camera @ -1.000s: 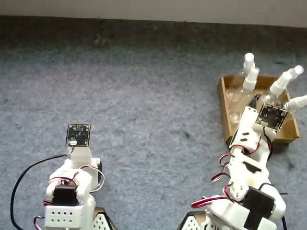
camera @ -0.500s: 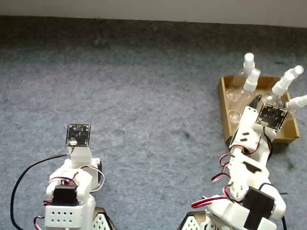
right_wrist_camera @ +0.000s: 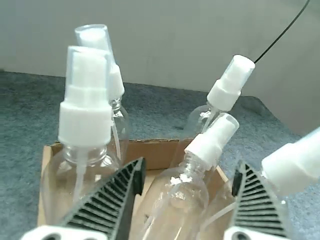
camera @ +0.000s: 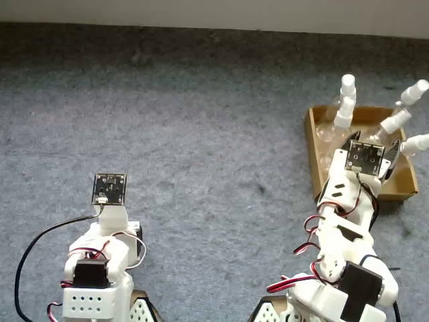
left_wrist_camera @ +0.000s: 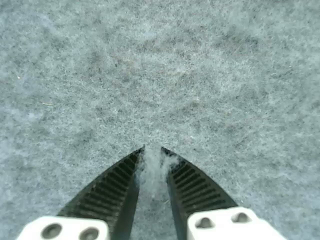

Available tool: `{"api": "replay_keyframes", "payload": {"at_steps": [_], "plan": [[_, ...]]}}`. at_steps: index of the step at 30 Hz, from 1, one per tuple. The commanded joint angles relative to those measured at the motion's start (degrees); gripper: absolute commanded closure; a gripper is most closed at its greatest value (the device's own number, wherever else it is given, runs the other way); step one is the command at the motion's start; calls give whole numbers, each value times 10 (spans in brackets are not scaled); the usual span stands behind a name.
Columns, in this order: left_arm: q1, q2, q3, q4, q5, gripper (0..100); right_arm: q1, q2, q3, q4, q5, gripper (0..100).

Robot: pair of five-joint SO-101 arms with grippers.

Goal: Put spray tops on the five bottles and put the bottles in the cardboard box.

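Several clear bottles with white spray tops stand in the cardboard box (camera: 312,151) at the right of the table. My right gripper (camera: 374,138) hangs open over the box. In the right wrist view, the right gripper (right_wrist_camera: 190,167) has its fingers on either side of a tilted bottle (right_wrist_camera: 186,187) without touching it. An upright bottle (right_wrist_camera: 84,150) stands beside one finger, and another spray top (right_wrist_camera: 295,167) is beside the other. The box's back wall (right_wrist_camera: 150,152) shows behind them. My left gripper (left_wrist_camera: 152,150) is shut and empty just above the grey carpet, near the table's front left.
The grey carpet (camera: 201,134) covers the whole table. The left arm (camera: 100,268) is folded back at the front edge. A pale wall (right_wrist_camera: 175,40) rises behind the box. The right arm's red and black wires (camera: 312,231) hang beside it.
My right gripper has shifted slightly left and farther over the box, and its fingers have spread. The spray tops at the box's right side have shifted apart. The left arm has stayed still.
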Motion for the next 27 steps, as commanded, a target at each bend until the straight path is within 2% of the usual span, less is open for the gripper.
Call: {"api": "replay_keyframes", "payload": {"at_steps": [1, 14, 19, 22, 24, 27], "plan": [[10, -4, 13, 2, -4, 993, -8, -3, -20, -1, 6, 756], [10, -4, 13, 2, -4, 993, -9, -10, -21, -2, 6, 762], [10, -4, 13, 2, -4, 993, -9, -53, -23, -1, 6, 849], [10, -4, 13, 2, -4, 993, -15, -109, -22, 9, 6, 867], [10, -4, 13, 2, -4, 993, -15, -152, -24, 82, 6, 868], [10, -4, 13, 2, -4, 994, -15, -218, -52, 259, 5, 868]]}}
